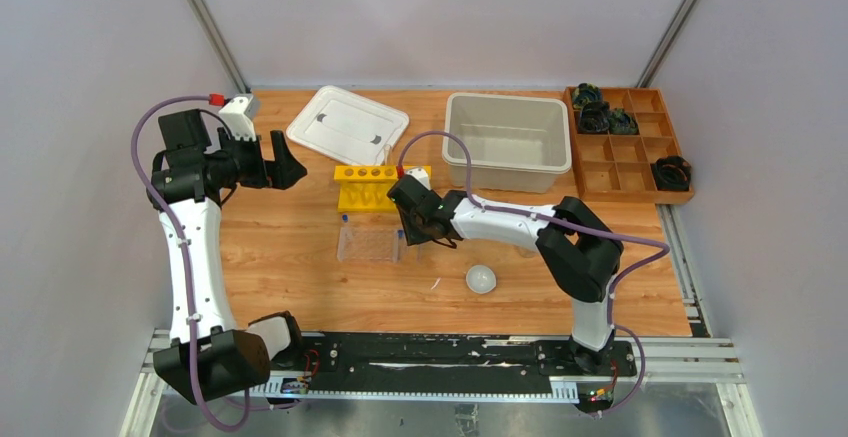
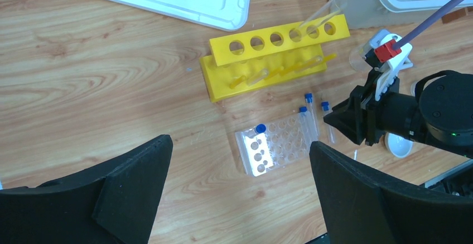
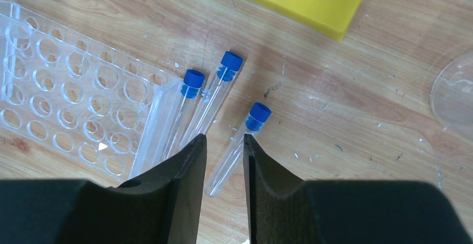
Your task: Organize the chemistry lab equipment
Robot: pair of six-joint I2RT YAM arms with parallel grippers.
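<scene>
The right arm (image 1: 500, 219) stretches toward 9 o'clock, wrist tipped down. The right gripper (image 3: 223, 140) has narrowed around a blue-capped tube (image 3: 249, 128) lying at 3 o'clock of the clear rack (image 3: 72, 104), though whether the fingers touch it is unclear. The left wrist view alone shows the left gripper (image 2: 240, 191) spread wide, raised to the left of the yellow rack (image 2: 273, 60).

Three blue-capped tubes (image 3: 215, 96) lying close together, hemmed left by clear rack (image 3: 72, 110), yellow rack (image 3: 329, 4) near on far side; bare table (image 3: 346, 132) to their right.
</scene>
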